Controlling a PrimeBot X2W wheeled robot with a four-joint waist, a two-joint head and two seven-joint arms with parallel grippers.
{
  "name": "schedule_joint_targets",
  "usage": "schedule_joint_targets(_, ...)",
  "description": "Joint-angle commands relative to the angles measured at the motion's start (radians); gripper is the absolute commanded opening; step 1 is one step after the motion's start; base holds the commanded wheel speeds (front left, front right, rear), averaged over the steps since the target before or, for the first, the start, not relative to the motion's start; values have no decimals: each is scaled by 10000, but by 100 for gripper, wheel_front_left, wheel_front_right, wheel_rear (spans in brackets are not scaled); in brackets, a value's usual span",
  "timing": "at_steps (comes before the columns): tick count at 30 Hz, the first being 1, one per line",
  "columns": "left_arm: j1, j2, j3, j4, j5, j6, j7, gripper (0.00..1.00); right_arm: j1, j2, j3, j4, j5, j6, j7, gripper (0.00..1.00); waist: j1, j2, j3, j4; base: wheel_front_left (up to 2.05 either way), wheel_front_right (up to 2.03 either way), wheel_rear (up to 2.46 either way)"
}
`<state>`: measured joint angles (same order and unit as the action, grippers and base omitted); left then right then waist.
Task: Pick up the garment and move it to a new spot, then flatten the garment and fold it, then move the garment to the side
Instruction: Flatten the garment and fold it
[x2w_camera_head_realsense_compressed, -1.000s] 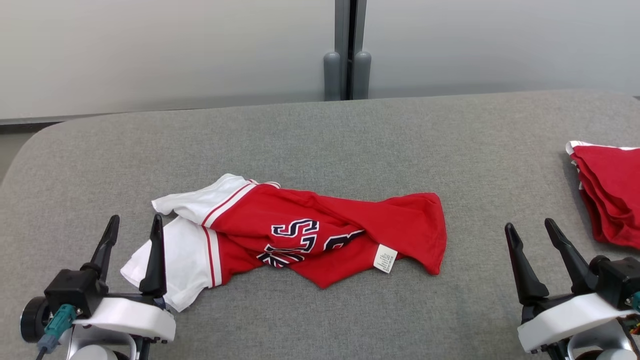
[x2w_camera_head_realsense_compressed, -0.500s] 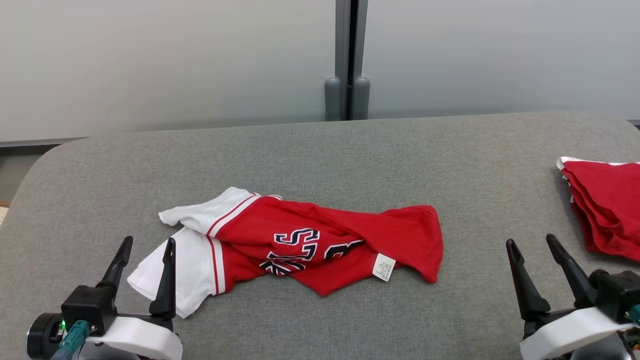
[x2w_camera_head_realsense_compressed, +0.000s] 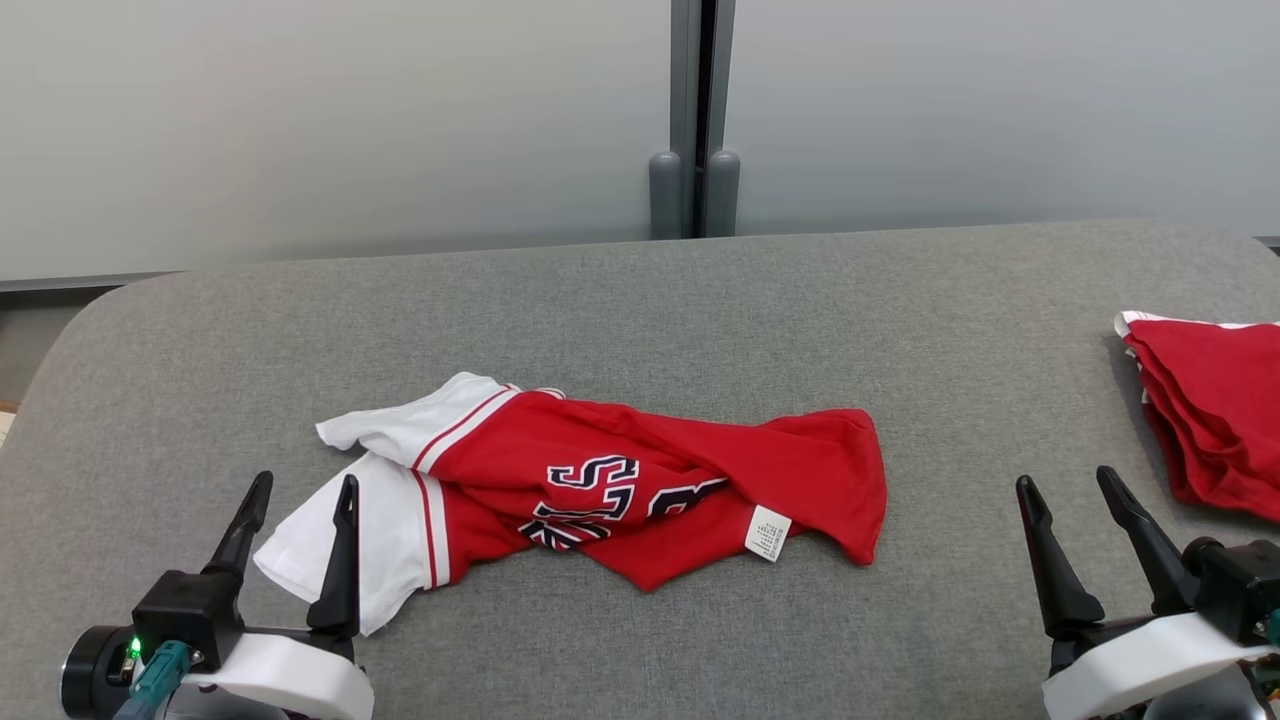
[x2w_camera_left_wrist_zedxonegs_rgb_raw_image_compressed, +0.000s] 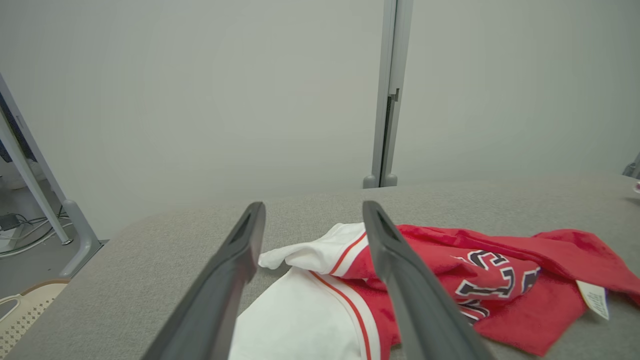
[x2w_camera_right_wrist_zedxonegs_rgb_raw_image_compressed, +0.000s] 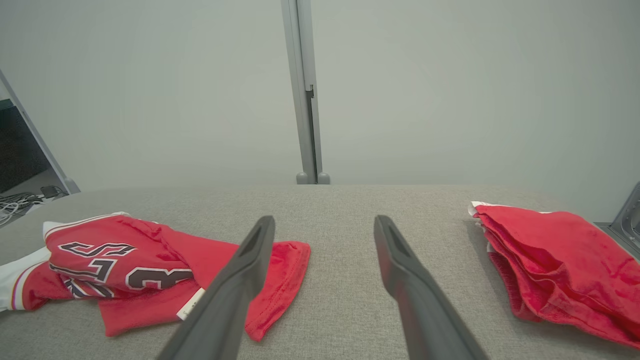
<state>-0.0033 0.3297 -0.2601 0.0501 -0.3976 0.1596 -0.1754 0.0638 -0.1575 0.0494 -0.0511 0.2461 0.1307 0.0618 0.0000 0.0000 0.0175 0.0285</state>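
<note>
Grey padded tabletop (x2w_camera_head_realsense_compressed: 640, 300) before you holds the crumpled red-and-white lettered jersey (x2w_camera_head_realsense_compressed: 640, 470) left of centre; your left gripper (x2w_camera_head_realsense_compressed: 305, 480) hangs spread, empty, by its white sleeve (x2w_camera_head_realsense_compressed: 375, 520), your right gripper (x2w_camera_head_realsense_compressed: 1063, 477) spread, empty, well apart.

Before me: grey cloth-covered table (x2w_camera_head_realsense_compressed: 640, 300), far corners rounded, top flat. On it, left of centre, a crumpled red jersey (x2w_camera_head_realsense_compressed: 620, 470). White sleeves with red stripes at its left end, dark outlined lettering bunched in the folds, white label (x2w_camera_head_realsense_compressed: 769, 532) turned out at its near edge. Well apart, at my far right, a stack of folded red garments (x2w_camera_head_realsense_compressed: 1215, 410), white trim showing at its back corner.
</note>
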Motion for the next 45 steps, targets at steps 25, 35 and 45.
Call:
schedule_joint_targets(25, -3625, -810, -1143, 3269, -555, -1310, 1798, 100, -864, -260, 431, -69, 378, 0, -46, 100, 0, 0, 1519, -621, 0, 0, 0)
schedule_joint_targets(35, -5129, -765, -1046, 5921, -972, -1938, 2378, 37, -1244, -240, 488, 360, 605, 0, -386, 100, 0, 0, 2071, -1020, 0, 0, 0)
schedule_joint_targets(45, -5293, -732, -1245, 5632, -785, -1983, 1857, 0, -1308, -254, 336, 473, 674, 0, -496, 100, 0, 0, 2006, -816, 0, 0, 0)
